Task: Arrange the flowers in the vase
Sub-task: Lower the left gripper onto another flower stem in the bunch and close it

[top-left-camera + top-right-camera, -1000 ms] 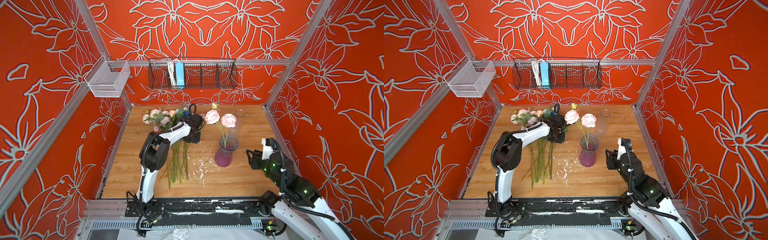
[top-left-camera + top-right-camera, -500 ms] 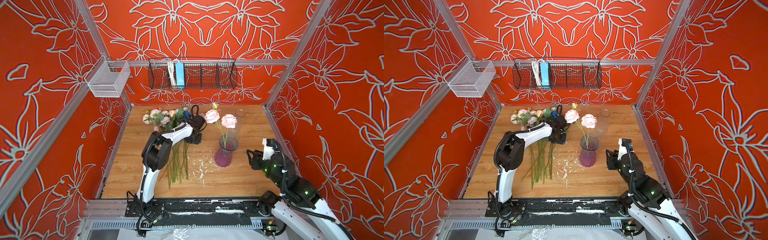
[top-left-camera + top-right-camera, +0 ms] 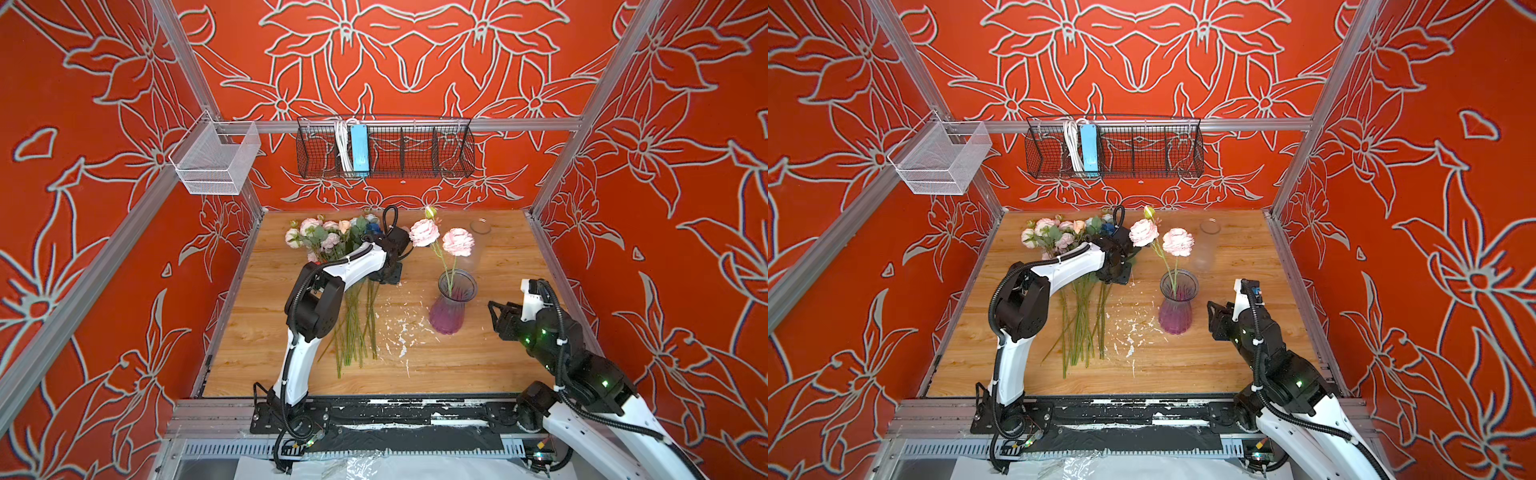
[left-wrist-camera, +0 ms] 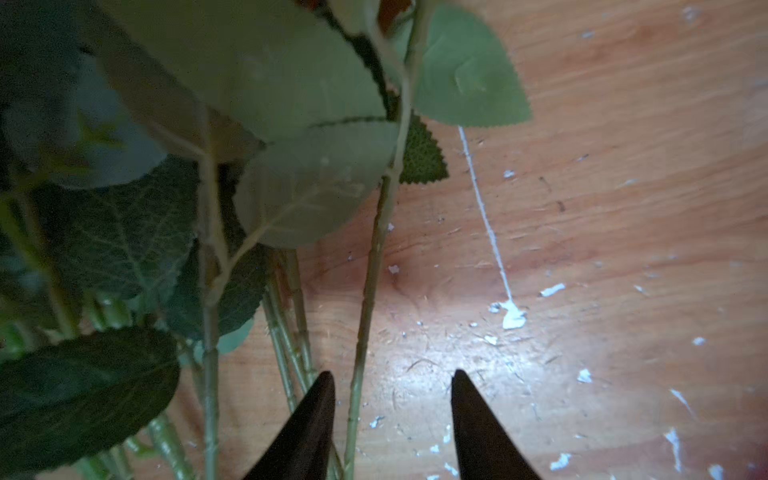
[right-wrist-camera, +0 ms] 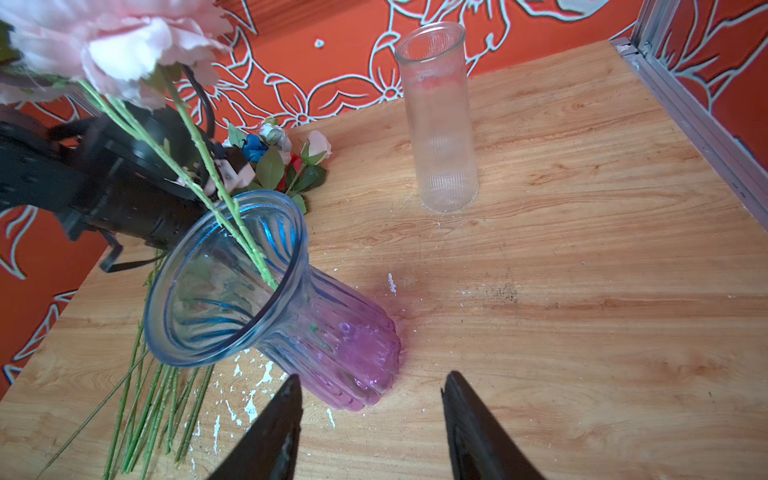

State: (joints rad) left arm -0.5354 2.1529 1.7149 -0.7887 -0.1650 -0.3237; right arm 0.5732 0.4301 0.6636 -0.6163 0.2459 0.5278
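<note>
Two pink blooms (image 3: 457,242) stand in the vase (image 3: 452,309), a flared glass one, blue at the rim and purple at the base. It is upright on the wooden table (image 3: 498,365), and the thin stems lean on its rim. A pile of flowers (image 3: 332,245) lies flat to the left of the vase in both top views, with the heads on the far side and the bare stems towards the near edge. The left gripper (image 4: 392,372) is low over that pile, left of the vase, with its jaws apart. One stem (image 4: 374,257) runs between them, close to one finger and not pinched. The right gripper (image 5: 372,374) is held high on the vase's right, clear of the glass, its jaws spread and aimed at the purple base, holding nothing. Behind the vase a clear ribbed glass cylinder (image 5: 436,116) stands upright. White flecks (image 3: 401,332) dot the table just left of the vase. A black wire basket (image 3: 386,145) hangs on the wall well beyond the vase
</note>
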